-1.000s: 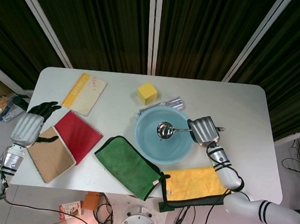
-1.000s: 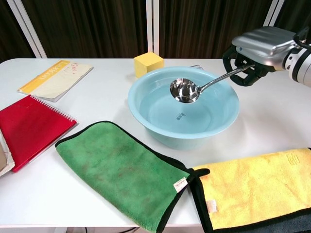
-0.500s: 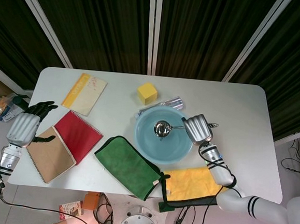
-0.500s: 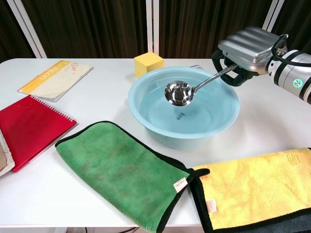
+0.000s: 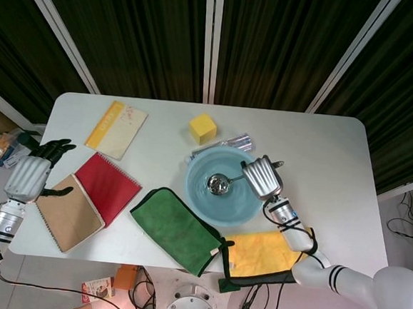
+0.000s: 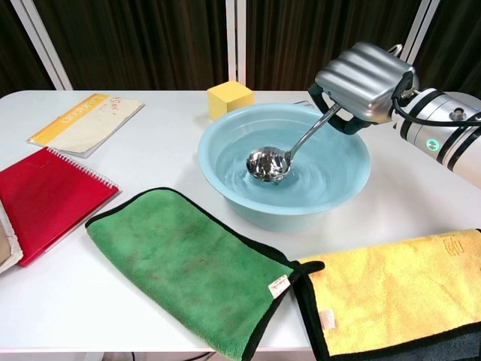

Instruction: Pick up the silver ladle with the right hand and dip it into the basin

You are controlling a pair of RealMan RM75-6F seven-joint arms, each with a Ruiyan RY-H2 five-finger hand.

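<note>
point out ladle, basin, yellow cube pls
silver ladle (image 6: 268, 163), chest view, on the bowl down in the basin.
basin (image 6: 225, 134), chest view, on the bare left rim.
yellow cube (image 5: 202, 128), head view, on its top face.

Yellow cube (image 6: 230, 98) crowds basin's (image 6: 225, 180) far-left rim

A staged lab or test room: a white table (image 5: 336, 147) stands before dark curtains (image 5: 151, 36) on white frames, with cables (image 5: 405, 220) loose on the floor at 3 o'clock. Props are spread over the top: notebooks (image 5: 106, 186), cloths (image 5: 178, 227), a yellow block (image 5: 202, 128) at 12 o'clock.
</note>
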